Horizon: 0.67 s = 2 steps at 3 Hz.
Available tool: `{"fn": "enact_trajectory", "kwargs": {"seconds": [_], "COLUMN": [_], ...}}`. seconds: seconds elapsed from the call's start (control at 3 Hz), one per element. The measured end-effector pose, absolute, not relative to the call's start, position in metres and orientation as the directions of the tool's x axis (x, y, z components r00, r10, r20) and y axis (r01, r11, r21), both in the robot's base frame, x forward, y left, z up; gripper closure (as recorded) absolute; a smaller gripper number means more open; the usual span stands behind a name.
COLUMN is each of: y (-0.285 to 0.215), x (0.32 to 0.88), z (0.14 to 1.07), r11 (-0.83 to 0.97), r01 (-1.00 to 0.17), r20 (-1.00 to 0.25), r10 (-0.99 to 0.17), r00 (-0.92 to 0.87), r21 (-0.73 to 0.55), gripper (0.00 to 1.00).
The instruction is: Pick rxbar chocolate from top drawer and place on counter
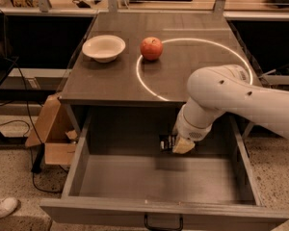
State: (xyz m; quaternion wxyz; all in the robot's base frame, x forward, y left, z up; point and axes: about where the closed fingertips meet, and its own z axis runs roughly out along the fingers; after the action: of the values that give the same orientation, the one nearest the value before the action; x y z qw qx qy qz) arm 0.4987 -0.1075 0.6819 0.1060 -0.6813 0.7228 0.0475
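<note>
The top drawer stands pulled open below the counter, its dark handle at the front. My gripper reaches down from the white arm over the back middle of the drawer. It is shut on the rxbar chocolate, a small black wrapper with white lettering that sticks out to the gripper's left. The bar hangs above the drawer floor, with a shadow beneath it. The counter carries a bright ring of light.
A red apple and a white bowl sit on the far part of the counter. A cardboard box stands on the floor left of the drawer. A white shoe shows at the bottom left.
</note>
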Motion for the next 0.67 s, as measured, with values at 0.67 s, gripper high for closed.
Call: {"fn": "enact_trajectory", "kwargs": {"seconds": [0.67], "y": [-0.137], "x": [0.467], "z": [0.686], "r11": [0.157], "r01": [-0.986], "r20": [-0.224], "r10": [-0.964], "r00": [-0.141], "r21": [-0.054], "gripper": [1.0]}}
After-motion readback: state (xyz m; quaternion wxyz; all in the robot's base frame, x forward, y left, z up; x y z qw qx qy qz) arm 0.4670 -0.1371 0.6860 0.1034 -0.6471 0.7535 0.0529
